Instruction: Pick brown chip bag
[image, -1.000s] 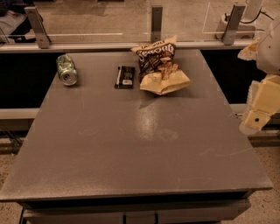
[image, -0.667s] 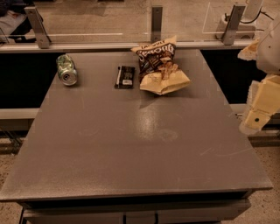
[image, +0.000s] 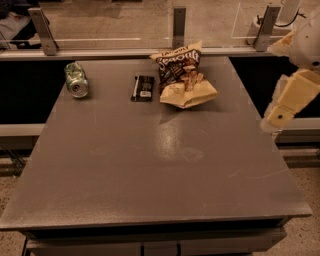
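Note:
The brown chip bag (image: 182, 75) lies at the far middle of the grey table (image: 155, 165). It is wrinkly, with a dark brown upper part with white lettering and a tan lower part. My gripper (image: 275, 119) hangs off the table's right edge, level with the table's middle. It is well to the right of the bag and nearer to me, and touches nothing. It holds nothing that I can see.
A small flat black packet (image: 143, 88) lies just left of the bag. A green drink can (image: 76, 80) lies on its side at the far left. A rail with metal posts (image: 179, 26) and a clear panel runs behind the table.

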